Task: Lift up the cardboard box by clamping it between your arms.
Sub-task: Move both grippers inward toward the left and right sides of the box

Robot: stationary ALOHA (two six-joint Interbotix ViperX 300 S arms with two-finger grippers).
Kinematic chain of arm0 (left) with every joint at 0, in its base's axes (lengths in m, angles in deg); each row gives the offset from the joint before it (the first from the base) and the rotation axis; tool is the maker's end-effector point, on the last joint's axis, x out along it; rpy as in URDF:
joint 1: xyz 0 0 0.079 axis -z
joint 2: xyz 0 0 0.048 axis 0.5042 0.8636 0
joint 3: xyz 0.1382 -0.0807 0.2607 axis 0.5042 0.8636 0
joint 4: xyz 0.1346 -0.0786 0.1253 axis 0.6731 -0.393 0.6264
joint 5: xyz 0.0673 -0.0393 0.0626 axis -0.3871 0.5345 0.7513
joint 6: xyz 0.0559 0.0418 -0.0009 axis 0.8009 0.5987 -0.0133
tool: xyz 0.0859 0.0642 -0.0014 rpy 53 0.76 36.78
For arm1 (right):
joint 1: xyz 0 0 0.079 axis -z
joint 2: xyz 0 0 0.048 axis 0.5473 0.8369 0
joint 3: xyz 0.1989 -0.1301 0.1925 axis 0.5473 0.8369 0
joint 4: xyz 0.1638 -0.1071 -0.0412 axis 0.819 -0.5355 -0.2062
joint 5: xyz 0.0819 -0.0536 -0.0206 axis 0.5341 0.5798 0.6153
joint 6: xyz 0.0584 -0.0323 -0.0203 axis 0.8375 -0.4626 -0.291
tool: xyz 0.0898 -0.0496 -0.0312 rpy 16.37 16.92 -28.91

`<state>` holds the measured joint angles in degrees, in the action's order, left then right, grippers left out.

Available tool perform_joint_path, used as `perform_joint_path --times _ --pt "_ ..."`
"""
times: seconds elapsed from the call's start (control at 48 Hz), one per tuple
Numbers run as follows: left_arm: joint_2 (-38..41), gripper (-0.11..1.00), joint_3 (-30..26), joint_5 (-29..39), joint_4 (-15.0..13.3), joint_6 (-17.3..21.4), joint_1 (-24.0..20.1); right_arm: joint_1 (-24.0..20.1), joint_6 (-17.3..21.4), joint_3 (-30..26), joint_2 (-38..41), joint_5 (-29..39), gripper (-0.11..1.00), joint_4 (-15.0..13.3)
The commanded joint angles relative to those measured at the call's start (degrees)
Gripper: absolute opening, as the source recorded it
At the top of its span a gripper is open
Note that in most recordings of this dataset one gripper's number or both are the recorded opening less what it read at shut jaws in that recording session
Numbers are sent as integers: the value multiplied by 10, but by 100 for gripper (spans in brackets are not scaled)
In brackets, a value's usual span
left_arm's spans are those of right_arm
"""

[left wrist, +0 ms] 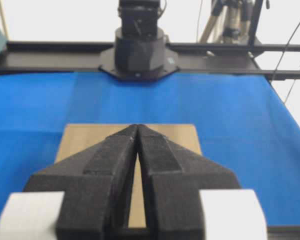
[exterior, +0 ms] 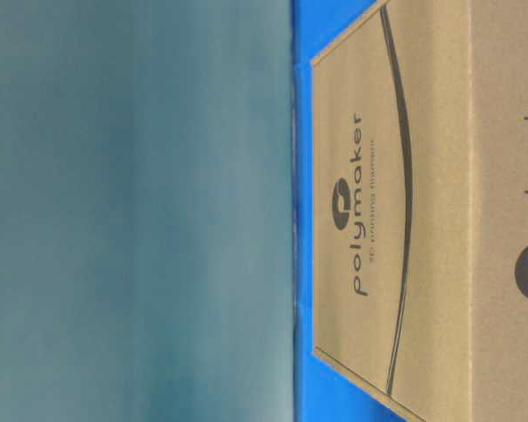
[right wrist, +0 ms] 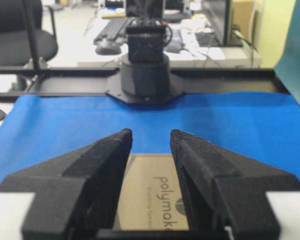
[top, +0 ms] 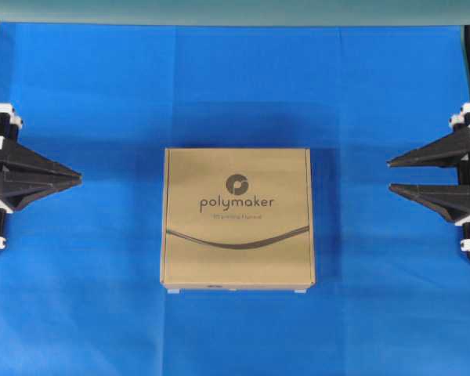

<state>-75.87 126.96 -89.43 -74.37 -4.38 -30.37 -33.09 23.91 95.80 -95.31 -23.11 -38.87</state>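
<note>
Both hands flank the cardboard box [top: 237,218], well apart from it.

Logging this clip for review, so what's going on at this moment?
Nothing is being handled yet. A cardboard box lies flat in the middle of the blue cloth, printed side up. The left gripper sits at the left edge with its fingers together, and the right gripper sits at the right edge with a gap between its fingers. Both point toward the box from well off to either side, neither touching it. The clamp and lift have not started.
</note>
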Motion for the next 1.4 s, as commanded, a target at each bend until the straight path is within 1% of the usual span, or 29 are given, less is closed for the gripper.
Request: perform_joint_path --times 0.0,0.063,0.125,0.167,0.229,0.25,0.333,0.417,0.5,0.709,0.855,1.0,1.084,1.105,1.146,1.188,1.23,1.334,1.376 --pt "27 5 -23 11 9 -9 -11 2 1 -8 9 3 14 4" --pt "39 5 -33 18 9 -11 -15 3 3 -8 9 33 16 16" --pt "52 0 -40 25 9 -11 -16 5 4 -11 9 83 9 23" --pt "60 0 -42 33 9 -11 -16 9 5 -14 9 120 5 24" --pt "73 0 -48 59 9 -12 -16 14 5 -22 10 173 2 23" --pt "76 0 -51 69 9 -12 -16 18 5 -26 11 200 1 23" --pt "91 0 -62 120 9 -13 -16 24 5 -39 15 265 1 23" --pt "105 0 -76 185 9 -13 -16 27 4 -51 23 316 1 23" --pt "118 0 -89 231 9 -13 -18 27 4 -62 33 366 1 23" --pt "149 0 -108 311 10 -13 -18 27 4 -76 65 451 1 19" --pt "179 0 -117 353 10 -14 -19 29 4 -76 93 484 2 14" --pt "208 0 -127 374 10 -12 -20 41 4 -75 120 499 4 14" --pt "226 1 -127 374 10 -12 -23 49 4 -76 139 515 8 14" --pt "229 2 -127 375 10 -13 -24 51 3 -77 146 522 10 14" --pt "237 9 -127 375 10 -13 -24 53 2 -77 155 530 14 14" --pt "245 19 -127 375 10 -14 -24 53 1 -77 163 536 20 14" --pt "252 30 -127 374 10 -15 -24 53 1 -77 170 539 29 14" --pt "271 62 -128 374 10 -15 -24 53 2 -77 185 542 59 14" --pt "279 73 -130 374 10 -15 -25 52 2 -76 191 540 72 14"
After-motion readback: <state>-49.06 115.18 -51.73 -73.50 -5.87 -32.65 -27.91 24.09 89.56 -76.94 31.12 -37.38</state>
